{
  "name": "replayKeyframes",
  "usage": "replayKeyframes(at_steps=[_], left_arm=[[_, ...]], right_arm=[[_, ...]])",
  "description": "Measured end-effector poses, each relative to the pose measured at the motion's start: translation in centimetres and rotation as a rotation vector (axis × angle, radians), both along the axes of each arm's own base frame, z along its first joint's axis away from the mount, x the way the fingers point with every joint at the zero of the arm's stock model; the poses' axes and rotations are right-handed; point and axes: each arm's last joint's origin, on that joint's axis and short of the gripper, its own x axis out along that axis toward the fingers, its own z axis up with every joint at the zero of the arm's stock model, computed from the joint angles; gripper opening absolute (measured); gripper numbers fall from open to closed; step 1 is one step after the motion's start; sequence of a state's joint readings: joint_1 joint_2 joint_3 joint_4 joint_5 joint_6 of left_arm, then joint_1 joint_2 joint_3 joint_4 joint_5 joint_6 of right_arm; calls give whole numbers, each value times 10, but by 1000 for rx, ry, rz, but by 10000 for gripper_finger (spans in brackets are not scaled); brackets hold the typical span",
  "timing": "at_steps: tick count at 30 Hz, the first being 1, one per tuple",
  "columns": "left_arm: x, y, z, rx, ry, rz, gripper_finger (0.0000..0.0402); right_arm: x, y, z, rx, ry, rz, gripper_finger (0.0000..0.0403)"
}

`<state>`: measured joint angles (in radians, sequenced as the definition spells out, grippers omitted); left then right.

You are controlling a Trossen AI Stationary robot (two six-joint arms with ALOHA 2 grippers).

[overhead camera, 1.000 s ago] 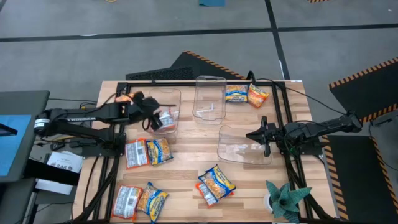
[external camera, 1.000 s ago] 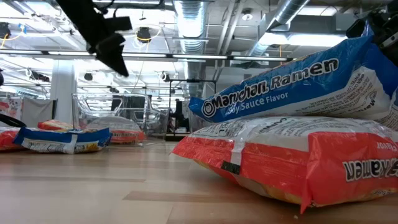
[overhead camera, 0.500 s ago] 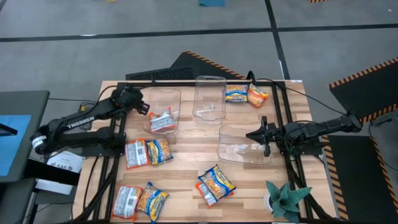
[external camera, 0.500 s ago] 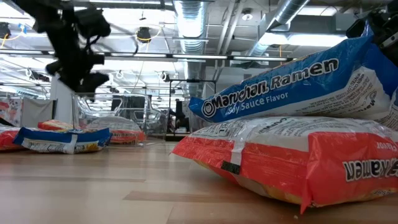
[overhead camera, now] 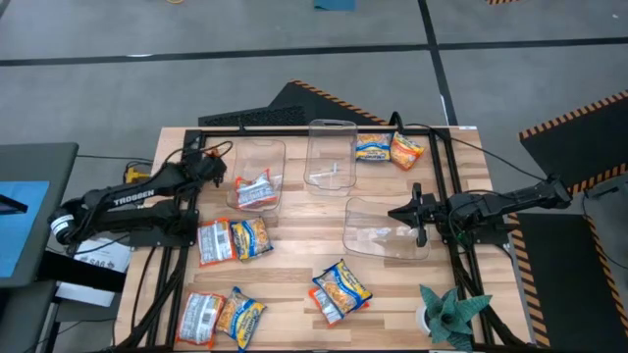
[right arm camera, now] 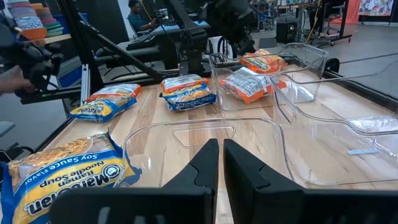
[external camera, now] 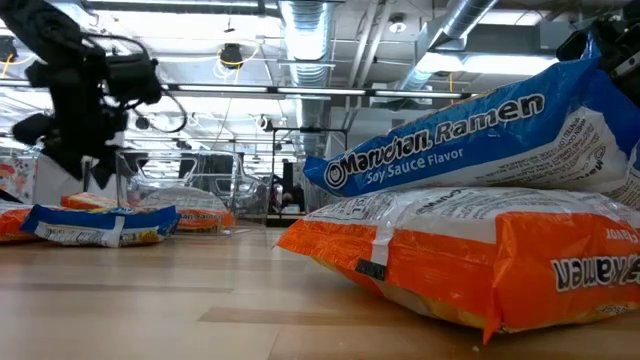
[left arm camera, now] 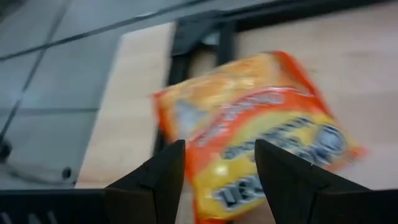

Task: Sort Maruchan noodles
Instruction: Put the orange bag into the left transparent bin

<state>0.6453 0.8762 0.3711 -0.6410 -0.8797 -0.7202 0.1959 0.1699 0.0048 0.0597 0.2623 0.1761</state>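
Light wooden table with a black frame stands on a grey floor, and the low view shows behind it a large hall with ceiling pipes and lamps. Since the earlier pictures the left gripper has drawn back from the clear plastic bin at the far left of the table; it now hangs above the far-left corner, its fingers spread with nothing between them, over an orange-yellow flat ramen packet that lies on the wood. The silver-white and red packet already lay inside this bin one second ago and still lies there. The right gripper has not moved: it rests at the open edge of another clear bin on the right side, with its fingers almost pressed together and holding nothing. The remaining packets lie as before: a blue-yellow one and an orange one at the far edge, two near the left side, two at the near-left corner, and two stacked near the front middle. A small green plant stands at the near-right corner.
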Motion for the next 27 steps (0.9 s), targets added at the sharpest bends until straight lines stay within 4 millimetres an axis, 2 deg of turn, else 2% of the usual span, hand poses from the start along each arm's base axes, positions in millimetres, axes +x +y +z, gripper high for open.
replayKeyframes(at_steps=[6,14,21,24,27], left_arm=[[-8,-12,-25,19,-91,90,184],[-9,-16,-38,113,-163,129,184],[-11,-17,-46,124,-175,124,181],[-12,-18,-48,119,-166,123,158],[-13,-18,-48,115,-156,115,103]], right_arm=[[0,0,0,0,0,0,49],[0,0,0,0,0,0,49],[0,0,0,0,0,0,49],[0,0,0,0,0,0,49],[0,0,0,0,0,0,49]])
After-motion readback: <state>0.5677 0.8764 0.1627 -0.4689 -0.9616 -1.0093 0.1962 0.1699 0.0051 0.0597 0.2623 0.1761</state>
